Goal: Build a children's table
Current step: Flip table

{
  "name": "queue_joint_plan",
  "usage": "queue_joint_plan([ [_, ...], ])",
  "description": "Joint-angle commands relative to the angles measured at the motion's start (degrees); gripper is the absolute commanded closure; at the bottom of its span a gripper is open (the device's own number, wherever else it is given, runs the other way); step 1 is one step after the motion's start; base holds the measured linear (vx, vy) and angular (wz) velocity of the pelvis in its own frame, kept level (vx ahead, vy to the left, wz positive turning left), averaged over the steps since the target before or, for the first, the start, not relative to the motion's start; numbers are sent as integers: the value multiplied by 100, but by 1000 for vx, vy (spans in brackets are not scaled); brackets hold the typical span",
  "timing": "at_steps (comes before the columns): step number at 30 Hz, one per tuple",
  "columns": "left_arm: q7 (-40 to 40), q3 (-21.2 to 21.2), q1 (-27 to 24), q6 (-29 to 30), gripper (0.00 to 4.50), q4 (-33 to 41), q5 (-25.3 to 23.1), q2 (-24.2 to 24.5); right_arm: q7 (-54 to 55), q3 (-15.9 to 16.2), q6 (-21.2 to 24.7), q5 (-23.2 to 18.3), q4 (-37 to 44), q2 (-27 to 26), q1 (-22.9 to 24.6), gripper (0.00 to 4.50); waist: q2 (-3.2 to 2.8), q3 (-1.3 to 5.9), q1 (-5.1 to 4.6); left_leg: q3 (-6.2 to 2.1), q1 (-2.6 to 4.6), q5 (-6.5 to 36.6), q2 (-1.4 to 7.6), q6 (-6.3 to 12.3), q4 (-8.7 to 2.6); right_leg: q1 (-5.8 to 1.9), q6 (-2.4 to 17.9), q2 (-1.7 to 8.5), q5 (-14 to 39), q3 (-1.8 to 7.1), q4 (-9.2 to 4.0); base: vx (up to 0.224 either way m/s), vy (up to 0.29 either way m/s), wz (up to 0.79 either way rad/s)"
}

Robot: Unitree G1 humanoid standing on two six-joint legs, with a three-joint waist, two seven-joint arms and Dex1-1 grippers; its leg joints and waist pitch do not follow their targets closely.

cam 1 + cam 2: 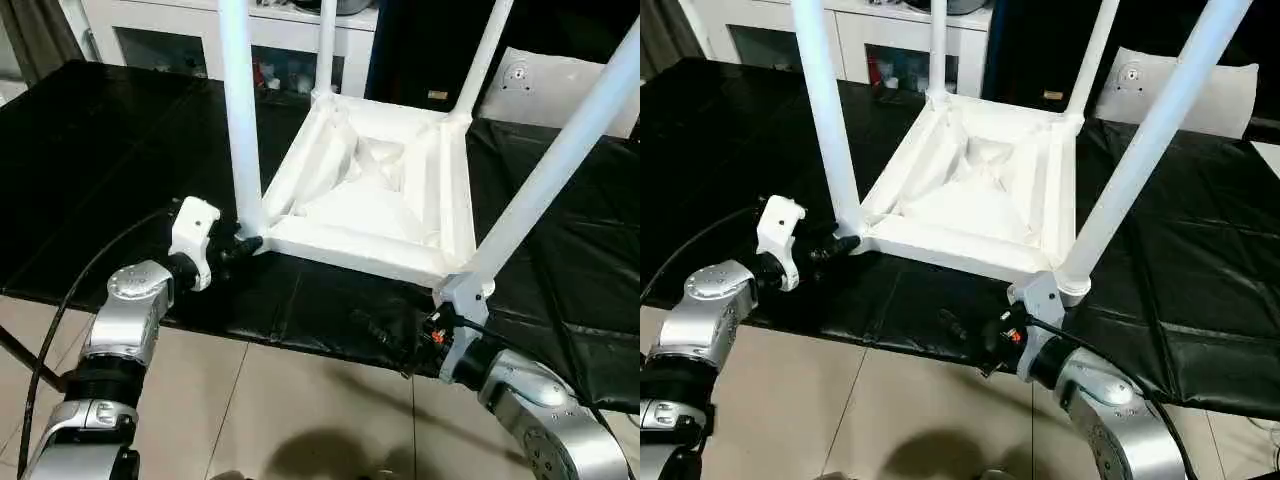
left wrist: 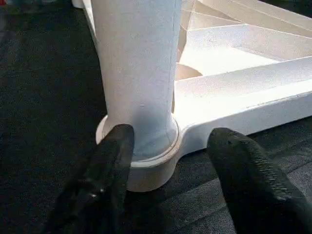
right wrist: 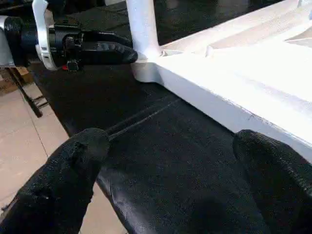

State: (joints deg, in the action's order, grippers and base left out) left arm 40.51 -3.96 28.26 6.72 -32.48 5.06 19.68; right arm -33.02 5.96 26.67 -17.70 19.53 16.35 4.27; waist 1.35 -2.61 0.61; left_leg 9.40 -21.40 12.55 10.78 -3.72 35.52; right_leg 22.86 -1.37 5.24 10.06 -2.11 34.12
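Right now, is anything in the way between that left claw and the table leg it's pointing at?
Nothing visible. The left gripper has its fingers open on either side of the base of the near left leg, where it sits in its corner socket, with only black cloth around.

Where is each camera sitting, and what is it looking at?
Eye views: on the head, looking down at the upside-down table over both silver forearms.
Left wrist view: along the left gripper at the near-left leg.
Right wrist view: along the open right gripper, across the black cloth.
Both wrist views share that leg.
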Motion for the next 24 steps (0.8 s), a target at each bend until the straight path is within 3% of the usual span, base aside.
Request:
queue_joint_plan([
  [1, 55, 69, 157, -56, 141, -105, 71, 27, -51, -92, -58, -36, -34, 41, -90, 0, -94, 307, -3, -31, 78, 1284, 189, -5, -578, -221, 1313, 215, 770, 182, -322, 0, 0, 0],
  [5, 159, 6, 359, -232, 126, -452, 146, 16, -111, -99, -101, -75, -43, 76, -83, 0, -101, 299, 5, -35, 87, 1478, 192, -66, -589, -201, 1230, 221, 1079, 186, -354, 0, 0, 0],
  [6, 167, -10, 403, -276, 99, -532, 138, 15, -115, -87, -108, -82, -34, 88, -74, 0, -98, 298, 4, -37, 81, 1475, 196, -77, -595, -203, 1235, 220, 1051, 186, -353, 0, 0, 0],
  [7, 125, -27, 449, -328, 93, -609, 113, 25, -122, -76, -113, -82, -29, 104, -71, 0, -119, 299, 5, -40, 82, 1465, 193, -78, -593, -203, 1236, 218, 1031, 185, -351, 0, 0, 0],
  [12, 45, -143, 596, -514, 48, -807, 163, 36, -117, -82, -123, -85, -33, 139, -77, 0, -104, 319, -7, -33, 68, 1246, 190, -35, -575, -233, 1325, 217, 650, 179, -314, 0, 0, 0],
  [17, 146, -207, 750, -737, 36, -978, 305, -27, -155, -83, -125, -103, -31, 142, -97, 0, -97, 323, -21, -19, 74, 1159, 196, 48, -563, -242, 1433, 218, 527, 177, -298, 0, 0, 0],
  [24, 145, -87, 1018, -706, 53, -1357, 206, -92, -125, 14, -106, -93, -9, 107, -175, 0, -124, 315, -19, -19, 88, 1303, 191, -28, -569, -232, 1400, 217, 706, 180, -320, 0, 0, 0],
])
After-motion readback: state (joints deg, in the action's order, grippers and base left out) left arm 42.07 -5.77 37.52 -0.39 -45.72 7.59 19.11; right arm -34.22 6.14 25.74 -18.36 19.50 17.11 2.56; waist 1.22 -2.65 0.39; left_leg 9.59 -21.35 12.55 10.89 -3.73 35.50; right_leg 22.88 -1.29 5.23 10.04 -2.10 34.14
